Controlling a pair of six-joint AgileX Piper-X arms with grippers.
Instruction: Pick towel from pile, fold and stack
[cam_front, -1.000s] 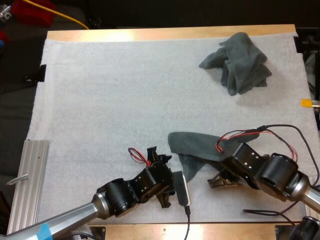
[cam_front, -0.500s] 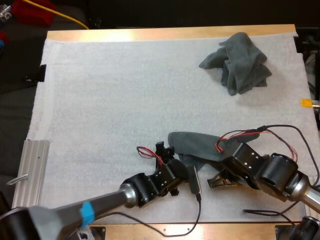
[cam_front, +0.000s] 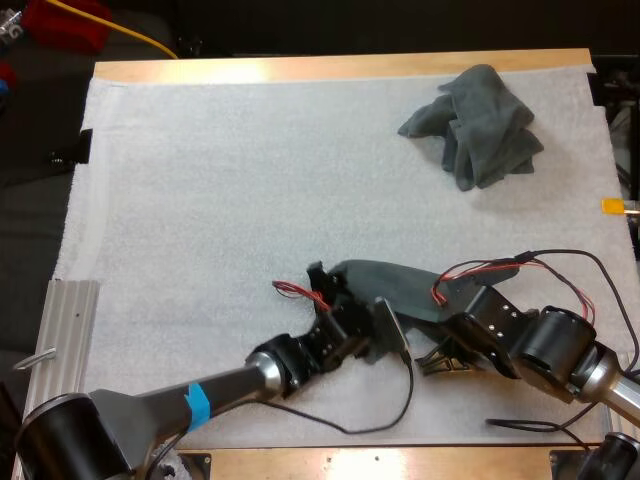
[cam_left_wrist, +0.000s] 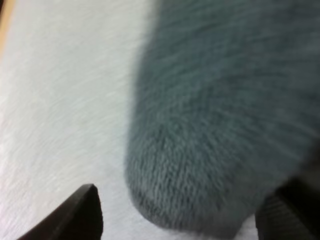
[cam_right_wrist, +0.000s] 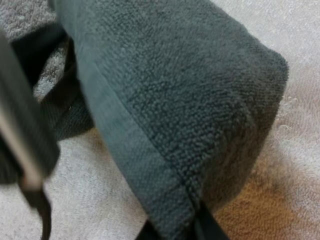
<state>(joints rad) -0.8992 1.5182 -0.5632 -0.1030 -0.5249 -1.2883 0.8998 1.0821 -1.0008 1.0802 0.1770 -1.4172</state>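
Soft, light, floppy towel (cam_front: 390, 285) at the mat's (cam_front: 200, 200) near middle: right fingers (cam_front: 432, 362) pinch its hem, left fingers (cam_left_wrist: 85, 212) wide at the fold; I'd grip corners, not bulk.

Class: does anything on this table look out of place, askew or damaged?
Nothing is spilled or damaged. The crumpled dark grey-green cloth towel sits bunched at the white mat's far right. The second dark grey-green towel, at the mat's near side, lies unevenly doubled over, mid-fold.
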